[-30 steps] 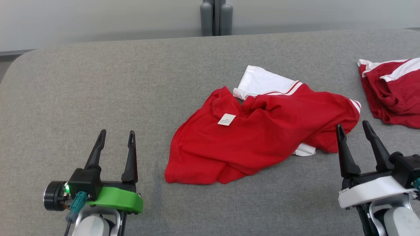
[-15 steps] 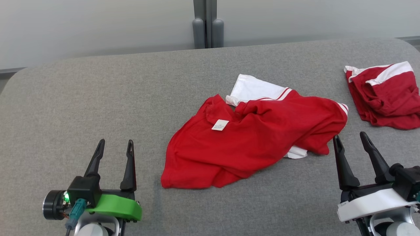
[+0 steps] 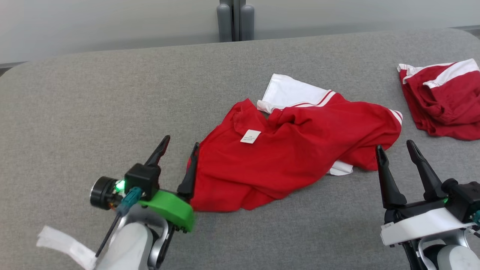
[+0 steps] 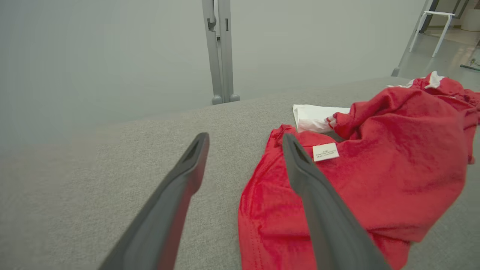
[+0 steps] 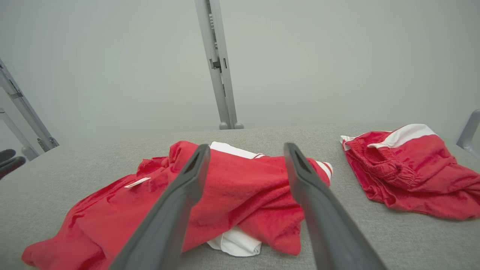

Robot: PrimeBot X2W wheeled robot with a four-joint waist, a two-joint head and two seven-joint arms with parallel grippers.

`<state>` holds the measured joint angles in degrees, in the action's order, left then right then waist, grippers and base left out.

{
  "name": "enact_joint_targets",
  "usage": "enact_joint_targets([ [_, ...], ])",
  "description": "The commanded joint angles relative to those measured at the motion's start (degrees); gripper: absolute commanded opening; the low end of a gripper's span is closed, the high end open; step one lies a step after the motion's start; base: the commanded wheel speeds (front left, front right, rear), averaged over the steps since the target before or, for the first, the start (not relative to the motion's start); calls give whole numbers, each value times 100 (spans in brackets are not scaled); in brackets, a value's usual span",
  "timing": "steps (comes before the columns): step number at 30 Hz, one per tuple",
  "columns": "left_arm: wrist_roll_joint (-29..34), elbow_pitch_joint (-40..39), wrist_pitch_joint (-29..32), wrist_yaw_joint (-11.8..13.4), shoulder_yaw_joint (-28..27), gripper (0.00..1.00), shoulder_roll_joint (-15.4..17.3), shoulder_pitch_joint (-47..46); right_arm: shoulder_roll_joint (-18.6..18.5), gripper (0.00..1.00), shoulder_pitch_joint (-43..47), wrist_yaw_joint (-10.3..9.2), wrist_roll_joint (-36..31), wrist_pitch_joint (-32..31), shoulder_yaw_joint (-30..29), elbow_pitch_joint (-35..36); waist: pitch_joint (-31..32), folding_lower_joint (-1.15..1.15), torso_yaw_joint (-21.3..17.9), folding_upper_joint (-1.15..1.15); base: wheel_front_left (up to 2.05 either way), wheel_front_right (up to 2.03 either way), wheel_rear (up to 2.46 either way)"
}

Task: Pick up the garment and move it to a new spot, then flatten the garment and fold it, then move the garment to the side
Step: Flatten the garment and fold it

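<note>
Crumpled red garment [image 3: 300, 157] on a grey surface [image 3: 75, 112], partly covered and cropped.
The print on its white label [image 3: 250, 136] is too small to read. A white piece [image 3: 340, 168] is mostly buried under red folds. One finger of the left gripper [image 3: 180, 141] covers the garment's near-left hem; contact cannot be told. A second red garment [image 3: 442, 105] runs off the head view's right edge.

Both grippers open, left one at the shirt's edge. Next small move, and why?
Probably lower the left gripper slightly and close on the red shirt's left hem. Its fingers stand open astride that edge: one over fabric, one over bare grey table. The shirt lies crumpled, ungrasped; the right gripper, also open, sits short of its right end.
</note>
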<state>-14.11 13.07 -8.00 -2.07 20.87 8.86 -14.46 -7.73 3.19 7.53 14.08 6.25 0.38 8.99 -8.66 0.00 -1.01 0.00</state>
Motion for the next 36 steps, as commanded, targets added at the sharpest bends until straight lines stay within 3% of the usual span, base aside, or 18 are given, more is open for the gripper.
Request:
enact_joint_targets([
  [1, 0, 165, 120, -62, 69, 100, -35, -204, -10, 100, -89, -9, 30, 39, 23, -8, -176, 0, -117, 0, 0, 0, 0],
  [11, -296, 2419, 920, -277, 161, 100, -209, -1143, 50, 100, -289, -9, 84, 148, 86, -163, -472, 0, -498, 0, 0, 0, 0],
  [12, -308, 2544, 936, -296, 182, 95, -219, -1182, 58, 100, -291, -9, 99, 147, 76, -176, -478, 0, -508, 0, 0, 0, 0],
  [13, -343, 2668, 929, -312, 202, 12, -239, -1218, 59, 100, -290, -9, 106, 155, 68, -185, -485, 0, -516, 0, 0, 0, 0],
  [14, -377, 2757, 921, -331, 206, 0, -260, -1226, 58, 100, -287, -9, 107, 159, 59, -194, -490, 0, -518, 0, 0, 0, 0],
  [19, -484, 2901, 492, -206, 54, 0, -243, -1254, 86, 100, -287, -9, 112, 149, -13, -154, -466, 0, -465, 0, 0, 0, 0],
  [26, -698, 2426, -206, 134, -315, 0, -107, -619, 112, 100, -117, -9, 119, 108, -152, -167, -325, 0, -180, 0, 0, 0, 0],
  [36, -977, 962, -126, 819, -651, 0, -84, 758, 140, 100, 36, -9, 142, -37, -335, -287, -133, 0, 227, 0, 0, 0, 0],
])
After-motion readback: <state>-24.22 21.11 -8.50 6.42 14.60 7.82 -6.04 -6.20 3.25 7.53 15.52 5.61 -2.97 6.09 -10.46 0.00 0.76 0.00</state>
